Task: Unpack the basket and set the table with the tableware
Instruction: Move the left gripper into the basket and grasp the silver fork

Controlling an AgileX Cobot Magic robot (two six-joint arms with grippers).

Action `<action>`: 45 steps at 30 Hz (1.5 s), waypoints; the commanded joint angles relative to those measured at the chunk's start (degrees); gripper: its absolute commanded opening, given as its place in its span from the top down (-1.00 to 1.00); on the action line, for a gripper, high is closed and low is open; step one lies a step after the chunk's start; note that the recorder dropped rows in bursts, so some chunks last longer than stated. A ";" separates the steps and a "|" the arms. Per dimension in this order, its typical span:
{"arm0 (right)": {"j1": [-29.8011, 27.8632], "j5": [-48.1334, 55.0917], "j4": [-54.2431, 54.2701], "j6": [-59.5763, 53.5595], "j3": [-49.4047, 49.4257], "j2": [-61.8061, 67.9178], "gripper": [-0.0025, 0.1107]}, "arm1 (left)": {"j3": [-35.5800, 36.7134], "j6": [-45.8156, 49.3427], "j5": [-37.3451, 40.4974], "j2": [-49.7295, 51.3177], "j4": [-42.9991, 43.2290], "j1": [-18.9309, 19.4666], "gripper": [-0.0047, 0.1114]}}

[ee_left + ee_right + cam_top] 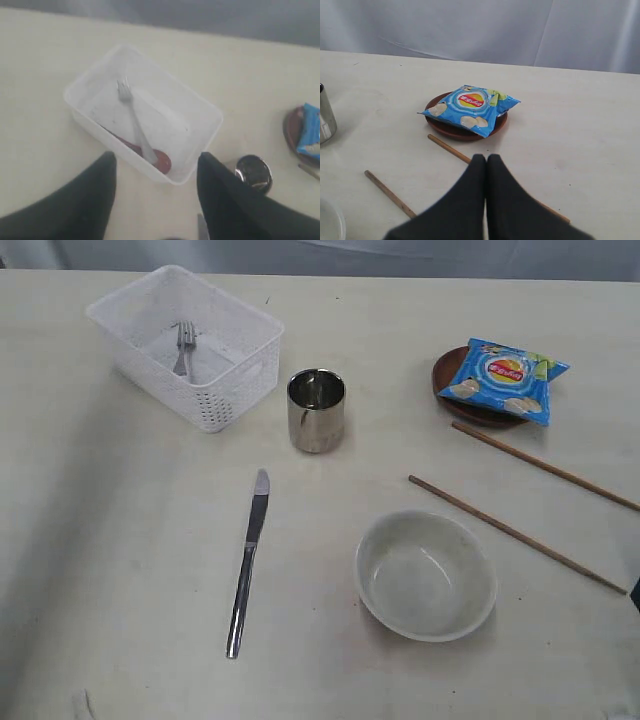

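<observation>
Closest to us lie a long silver metal knife [248, 562] and a round off-white bowl [426, 575], both out on the pale cream worktop [120, 540]. Behind them stands one shiny steel cup [316, 410], just beside the white plastic basket with holes in its sides [225, 400]. Inside the basket are one silver fork [183, 348] and one reddish-brown wooden spoon [162, 161], with the fork lying across the spoon. The left end effector [156, 157] hangs over the near wall of the basket, about half open and holding nothing. The fork's handle points toward it and the prongs point away, so the fork's long line runs straight out from between the two black fingers. The left arm is much nearer to the basket, so I think it should reach in next. The right end effector [486, 159] is squeezed shut with nothing in it, near two long brown chopsticks [515, 533], which lie apart from each other. Past them sits one dark brown round plate [445, 375] with one blue chip bag [510, 378] on top.
</observation>
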 commanded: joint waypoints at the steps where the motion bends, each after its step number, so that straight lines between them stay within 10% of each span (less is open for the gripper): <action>1: 0.10 0.10 -0.45 0.13 0.16 -0.29 0.96 | -8.67 1.33 7.15 15.04 -6.94 -0.43 0.06; 21: 0.10 0.10 -0.45 0.45 0.16 -0.29 0.96 | -9.94 -7.29 -1.81 38.40 -4.39 -0.59 0.06; 23: 0.10 0.10 -0.45 0.45 0.16 -0.29 0.96 | -9.94 -7.29 -2.08 39.50 -1.92 -0.59 0.14; 27: 0.10 0.10 -0.45 0.45 0.16 -0.29 0.96 | -10.32 -7.43 -3.17 39.53 7.93 -0.59 0.91; 35: 0.10 0.10 -0.45 0.45 0.16 -0.29 0.96 | -10.30 -11.06 4.02 39.18 27.27 0.36 0.92; 45: 0.10 0.10 -0.45 0.32 0.16 -0.29 0.96 | -10.19 4.20 7.20 36.19 24.15 6.19 0.91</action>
